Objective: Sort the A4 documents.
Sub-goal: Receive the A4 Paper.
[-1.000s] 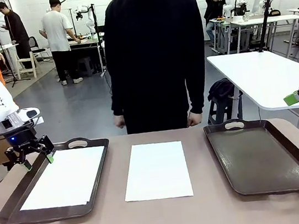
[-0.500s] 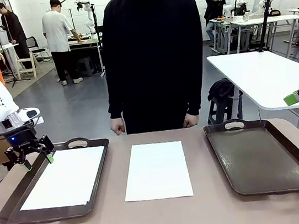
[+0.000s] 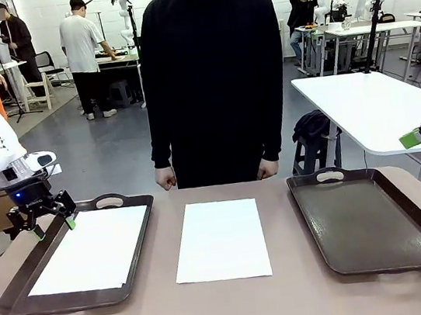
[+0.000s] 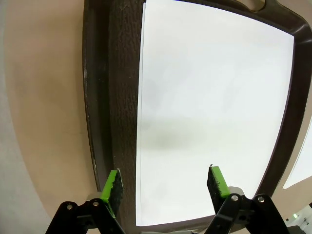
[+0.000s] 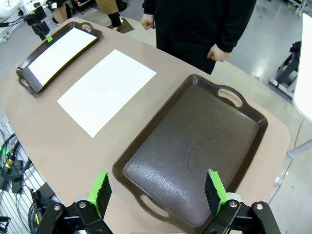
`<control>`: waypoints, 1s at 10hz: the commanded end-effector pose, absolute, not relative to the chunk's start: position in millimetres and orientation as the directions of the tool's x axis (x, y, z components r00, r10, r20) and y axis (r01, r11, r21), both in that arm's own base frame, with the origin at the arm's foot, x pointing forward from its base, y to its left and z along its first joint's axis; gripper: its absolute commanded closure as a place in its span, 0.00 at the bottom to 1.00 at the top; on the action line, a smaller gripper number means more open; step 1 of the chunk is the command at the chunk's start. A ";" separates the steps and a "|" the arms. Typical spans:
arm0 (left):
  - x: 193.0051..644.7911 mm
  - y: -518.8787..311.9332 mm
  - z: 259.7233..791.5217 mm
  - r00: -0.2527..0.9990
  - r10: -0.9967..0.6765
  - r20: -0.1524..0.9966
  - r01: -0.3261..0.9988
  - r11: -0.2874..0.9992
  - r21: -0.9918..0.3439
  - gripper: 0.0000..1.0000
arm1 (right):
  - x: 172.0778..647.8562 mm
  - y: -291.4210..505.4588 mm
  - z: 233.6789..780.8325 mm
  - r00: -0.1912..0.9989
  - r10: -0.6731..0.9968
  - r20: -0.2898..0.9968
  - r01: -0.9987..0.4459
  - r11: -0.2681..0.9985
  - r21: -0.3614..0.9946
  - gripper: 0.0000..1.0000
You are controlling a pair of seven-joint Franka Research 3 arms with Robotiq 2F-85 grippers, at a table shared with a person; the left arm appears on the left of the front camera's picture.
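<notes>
L gripper (image 4: 165, 185) agape, over trayed sheet (image 4: 209, 107); R gripper (image 5: 158, 189) agape, per wrist cam

The front view looks across the table (image 3: 294, 302). The left wrist view looks closely down on the left tray (image 4: 122, 97). The right wrist view looks from high up and shares it.

dark brown handled tray (image 3: 58, 302) on the left, matching tray (image 3: 368, 217) on the right, both flat on the tan table (image 3: 232, 311); person (image 3: 214, 71) in black sweater standing behind
</notes>
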State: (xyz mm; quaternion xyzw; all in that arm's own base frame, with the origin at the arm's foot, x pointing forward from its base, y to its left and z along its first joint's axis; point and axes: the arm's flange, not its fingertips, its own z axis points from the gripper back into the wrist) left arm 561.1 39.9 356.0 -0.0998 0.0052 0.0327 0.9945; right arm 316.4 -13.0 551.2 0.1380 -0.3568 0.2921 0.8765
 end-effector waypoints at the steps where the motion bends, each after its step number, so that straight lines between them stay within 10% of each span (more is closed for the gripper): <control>1: 561.2 40.4 355.8 0.999 0.049 -0.014 -0.051 0.979 -0.196 0.10 | 317.5 -13.0 550.0 0.580 0.408 0.705 -0.607 0.794 0.041 0.00; 7: 561.1 39.9 356.0 0.998 0.064 -0.017 -0.066 0.978 -0.198 0.10 | 317.5 -13.0 550.0 0.580 0.408 0.705 -0.607 0.794 0.041 0.00; 10: 534.0 -15.5 506.8 0.793 -0.229 0.565 0.265 0.964 0.020 0.10 | 317.5 -13.0 550.0 0.580 0.408 0.705 -0.607 0.794 0.041 0.00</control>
